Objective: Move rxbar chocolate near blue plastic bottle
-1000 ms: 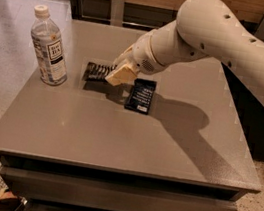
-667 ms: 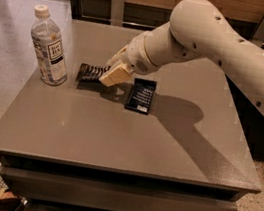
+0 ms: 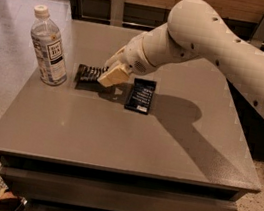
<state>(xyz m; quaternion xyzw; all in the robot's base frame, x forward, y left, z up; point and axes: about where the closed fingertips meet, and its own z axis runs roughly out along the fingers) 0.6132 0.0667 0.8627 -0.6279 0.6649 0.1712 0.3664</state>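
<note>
The rxbar chocolate, a slim dark bar with white lettering, lies on the grey table just right of the blue plastic bottle. The bottle is clear, with a white cap and label, and stands upright near the table's left edge. My gripper comes in from the right at the end of the white arm. It is partly open at the bar's right end, low at the table top. A small gap shows between the bar and the bottle.
A wider dark blue wrapped bar lies flat just right of the gripper. The table's left edge runs close behind the bottle. A wooden wall with metal posts stands behind the table.
The gripper and the rxbar chocolate have slid left together, closer to the bottle. The dark blue bar and the bottle have stayed in place.
</note>
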